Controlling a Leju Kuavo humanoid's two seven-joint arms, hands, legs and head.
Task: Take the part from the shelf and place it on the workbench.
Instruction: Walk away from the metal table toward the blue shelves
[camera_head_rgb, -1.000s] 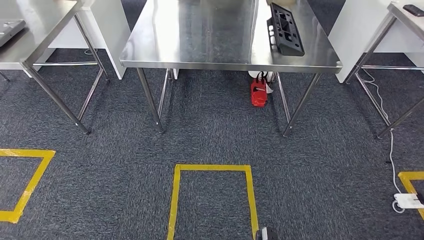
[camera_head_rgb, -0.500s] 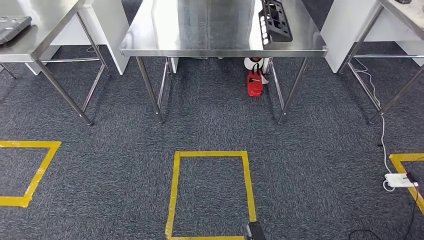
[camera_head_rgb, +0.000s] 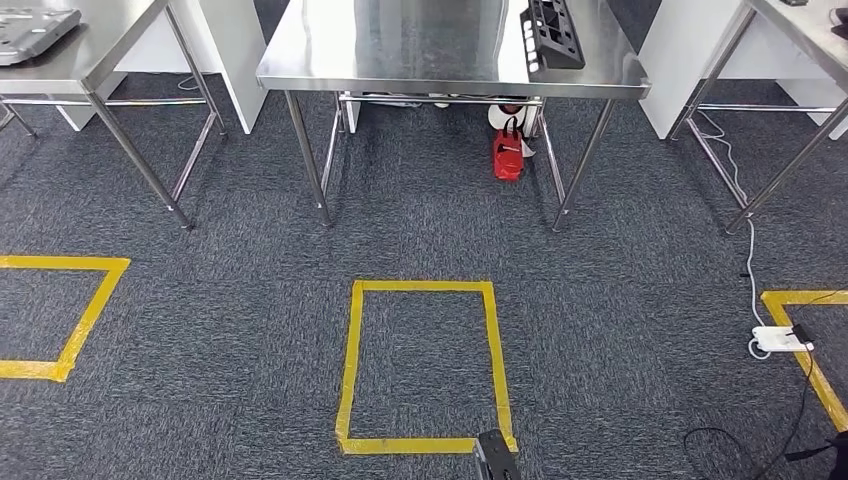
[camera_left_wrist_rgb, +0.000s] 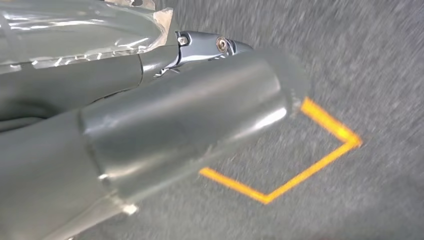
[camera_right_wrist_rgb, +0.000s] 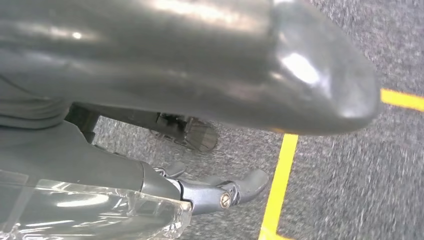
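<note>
We look down on a dark grey speckled carpet (camera_head_rgb: 250, 340) with a stainless steel workbench (camera_head_rgb: 440, 45) on thin metal legs at the far centre. On its far right part lies a black moulded plastic part with rectangular recesses (camera_head_rgb: 552, 20), resting flat on the bench top and cut off by the frame's far edge. Under the bench, near its right legs, stands a small red bag (camera_head_rgb: 508, 158) with a white object just behind it.

To the far left is a second steel table (camera_head_rgb: 95, 55) carrying a grey flat metal tray (camera_head_rgb: 35, 20) near its front edge. To the far right we see the corner of a third steel table (camera_head_rgb: 800, 30), with a white cable trailing down along the floor to a white power strip (camera_head_rgb: 780, 340).

A rectangle of yellow floor tape (camera_head_rgb: 352, 360) lies in the near centre, directly in front of the workbench. Another yellow tape outline (camera_head_rgb: 85, 315) sits to the left, and a third (camera_head_rgb: 815, 365) to the right, beside the power strip.

In the left wrist view our left hand (camera_left_wrist_rgb: 165, 105) shows as a thick grey thumb with a metal-hinged finger beside it, over carpet and tape; we see nothing in it, but we cannot tell how its fingers are set. In the right wrist view our right hand (camera_right_wrist_rgb: 210, 85) looks much the same, the thumb large and one finger below it; again we cannot tell its state.
</note>
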